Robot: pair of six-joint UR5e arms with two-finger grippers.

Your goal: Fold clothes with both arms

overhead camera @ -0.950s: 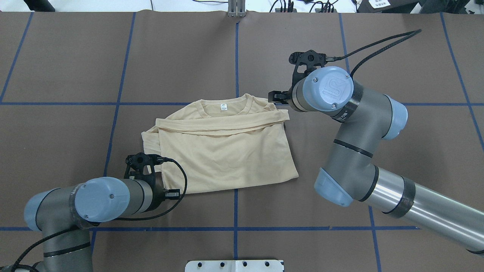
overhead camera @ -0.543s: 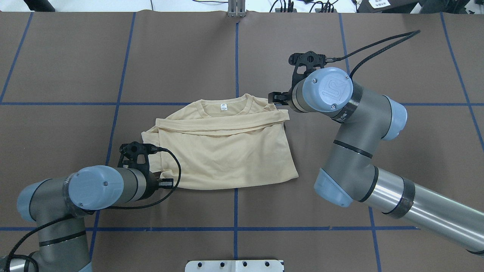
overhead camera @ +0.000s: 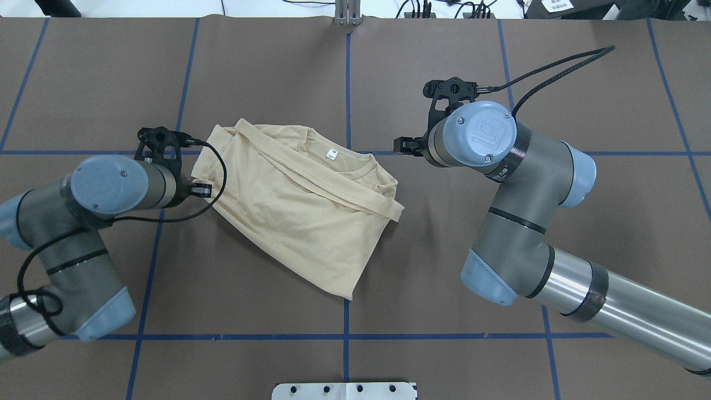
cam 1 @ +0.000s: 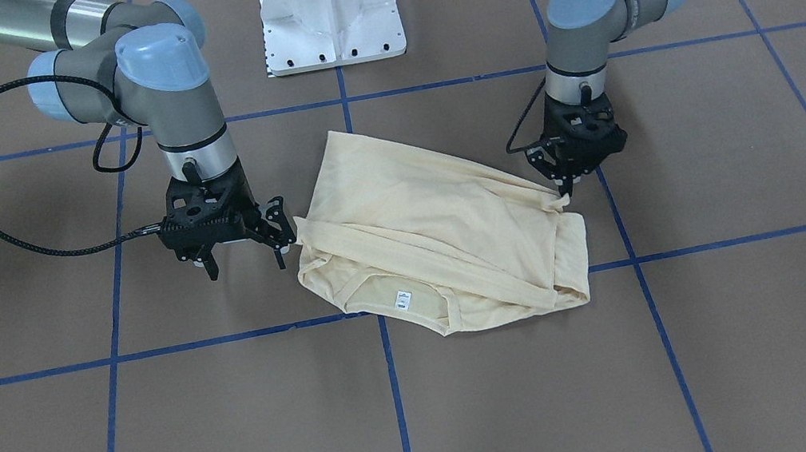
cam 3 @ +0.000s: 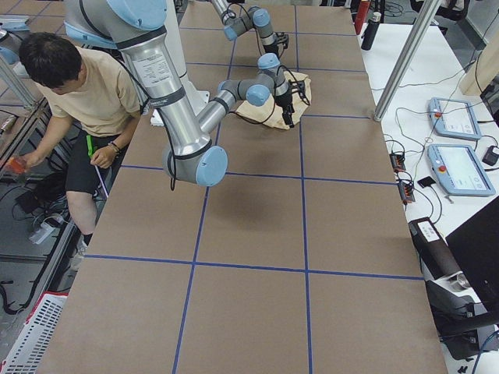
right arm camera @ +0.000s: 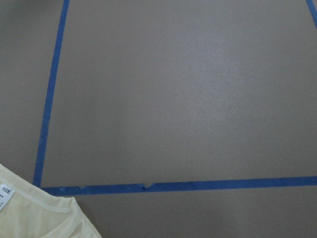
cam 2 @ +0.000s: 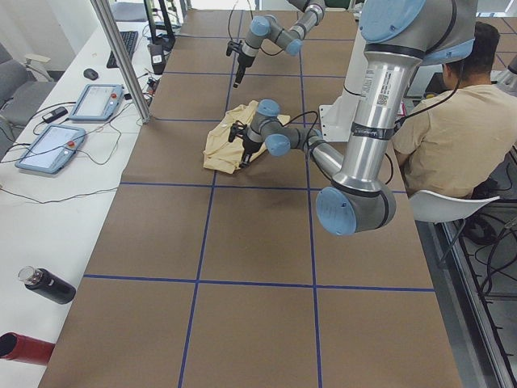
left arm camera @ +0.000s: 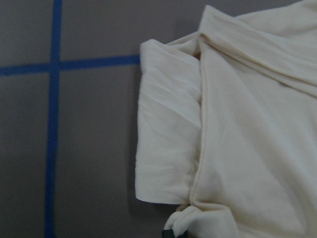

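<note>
One shirt (cam 1: 446, 243), two grippers.
Front: left gripper (cam 1: 568, 188) pinches the shirt's edge; right gripper (cam 1: 246, 265) is spread, just beside it. Overhead: both claws hidden; shirt lies skewed mid-table (overhead camera: 250, 344), one label (overhead camera: 331, 154) showing. Left wrist: cloth bunched at a fingertip (left arm camera: 170, 232).

Seen from overhead, the left gripper (overhead camera: 200, 190) at the shirt's (overhead camera: 300, 216) left edge sits mostly under its own wrist, fingertips hidden; the right gripper (overhead camera: 405, 145), just right of the shirt's collar, is covered by its blue joint cap (overhead camera: 480, 133). The left wrist view crops the shirt at right and bottom, showing one dark fingertip (left arm camera: 170, 233) at bunched cloth, cut by the bottom edge. The right wrist view keeps only a shirt corner, its neck label (right arm camera: 4, 195) cut by the edge, its lower print too small to read. Side views show both grippers too small to judge
</note>
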